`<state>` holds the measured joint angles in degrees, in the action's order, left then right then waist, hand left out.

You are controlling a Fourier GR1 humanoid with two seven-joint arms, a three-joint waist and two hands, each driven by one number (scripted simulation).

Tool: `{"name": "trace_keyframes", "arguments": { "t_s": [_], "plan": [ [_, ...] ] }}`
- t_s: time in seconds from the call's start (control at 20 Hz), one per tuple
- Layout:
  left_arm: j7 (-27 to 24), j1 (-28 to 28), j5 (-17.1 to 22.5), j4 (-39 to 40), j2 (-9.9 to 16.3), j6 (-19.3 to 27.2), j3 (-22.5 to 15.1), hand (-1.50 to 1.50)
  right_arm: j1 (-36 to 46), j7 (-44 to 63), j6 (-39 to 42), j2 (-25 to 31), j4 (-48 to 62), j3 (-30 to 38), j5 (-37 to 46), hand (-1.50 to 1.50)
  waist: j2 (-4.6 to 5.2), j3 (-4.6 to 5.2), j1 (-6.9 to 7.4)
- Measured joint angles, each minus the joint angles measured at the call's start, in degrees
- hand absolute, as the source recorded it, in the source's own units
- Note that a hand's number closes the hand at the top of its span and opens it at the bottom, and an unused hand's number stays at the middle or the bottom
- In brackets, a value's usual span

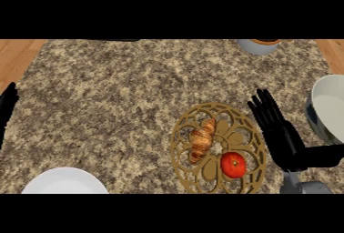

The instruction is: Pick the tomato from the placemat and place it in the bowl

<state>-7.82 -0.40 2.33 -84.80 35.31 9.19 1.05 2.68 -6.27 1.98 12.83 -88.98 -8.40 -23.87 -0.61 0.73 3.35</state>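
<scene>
Even, soft light covers the whole speckled tabletop (121, 100), with no bright spot or dark corner to show where it comes from. Shadows are faint: only a slight darkening lies under the right robot hand (279, 132) and beneath the openwork placemat (252, 136). The white bowl (331, 107) at the right edge looks evenly lit, shading to grey at its rim. The tomato (233, 164) carries a small pale highlight near its top. Fine textures look soft and slightly smeared throughout.
</scene>
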Motion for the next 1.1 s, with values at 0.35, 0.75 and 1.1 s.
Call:
{"name": "trace_keyframes", "arguments": {
  "t_s": [0.35,0.75,1.1],
  "plan": [
    [1.50,-0.71,4.57,-3.84,-7.12,-5.17,-6.90,0.00,-2.97,0.18,-14.92,2.71,-2.76,1.98,13.60,1.50,0.28,0.20,-6.26],
    [6.57,-5.18,7.22,-5.40,-16.24,-8.39,-16.01,0.00,-8.80,7.24,-35.50,-0.61,-5.30,-4.68,35.12,-1.50,0.49,-0.40,-5.37],
    [8.36,-7.21,6.89,-5.36,-18.96,-8.74,-18.38,0.00,-6.33,28.08,-31.11,6.78,-6.84,-10.78,53.72,-1.50,0.56,-0.35,-3.73]
  ]
}}
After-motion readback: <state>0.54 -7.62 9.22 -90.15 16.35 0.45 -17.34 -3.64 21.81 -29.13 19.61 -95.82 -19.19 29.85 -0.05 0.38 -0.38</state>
